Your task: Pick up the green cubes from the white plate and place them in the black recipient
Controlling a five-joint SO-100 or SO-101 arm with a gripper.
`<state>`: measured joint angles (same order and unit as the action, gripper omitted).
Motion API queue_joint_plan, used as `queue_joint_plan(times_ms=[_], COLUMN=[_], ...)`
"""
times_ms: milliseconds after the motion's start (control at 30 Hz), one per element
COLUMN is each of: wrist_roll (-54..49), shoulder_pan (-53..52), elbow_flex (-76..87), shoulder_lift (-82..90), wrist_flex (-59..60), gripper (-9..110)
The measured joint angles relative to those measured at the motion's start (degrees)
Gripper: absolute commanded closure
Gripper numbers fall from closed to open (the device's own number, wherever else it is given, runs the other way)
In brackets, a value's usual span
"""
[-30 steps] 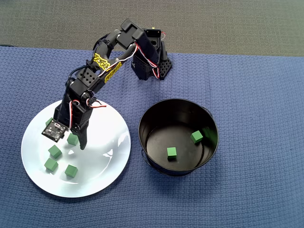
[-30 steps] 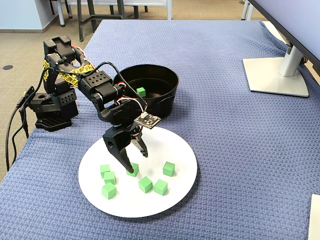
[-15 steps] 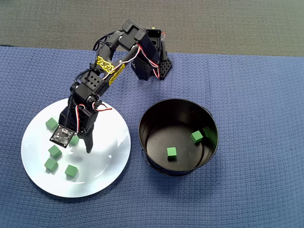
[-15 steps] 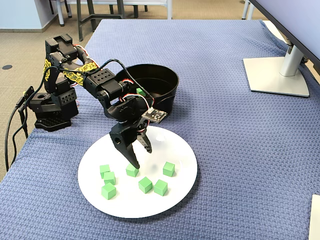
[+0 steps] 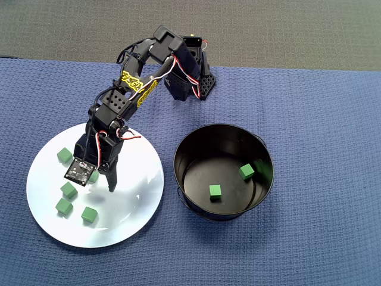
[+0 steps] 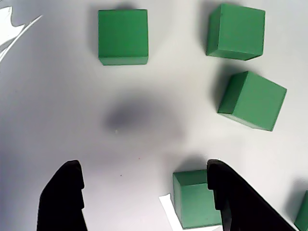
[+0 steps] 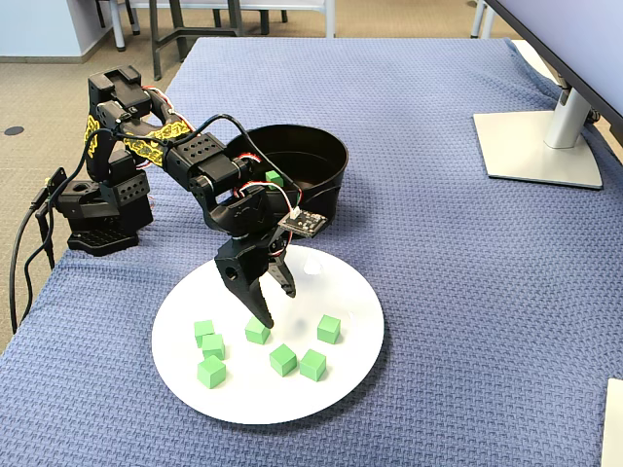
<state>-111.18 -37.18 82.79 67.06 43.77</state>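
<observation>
Gripper (image 7: 277,305) raised slightly off the white plate (image 7: 346,282) beside the black recipient (image 5: 262,156), fingers spread and empty, hovering above a green cube (image 7: 257,333): realigning, with seven cubes left and two potted.

An office: a monitor stand (image 7: 541,136) sits on the blue-clothed surface (image 7: 438,253), with chair legs (image 7: 185,29) on carpet behind.

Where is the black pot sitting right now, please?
In the overhead view the black pot stands on the blue cloth just right of the white plate, with two green cubes inside.
</observation>
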Motion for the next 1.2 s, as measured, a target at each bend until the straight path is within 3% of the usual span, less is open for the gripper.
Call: queue_joint_plan(times_ms=[1200], wrist_roll=[-0.97], shoulder_pan=[-3.25], elbow_flex=[6.94], shoulder_lift=[-0.09], wrist_flex=[-7.29], gripper=[75])
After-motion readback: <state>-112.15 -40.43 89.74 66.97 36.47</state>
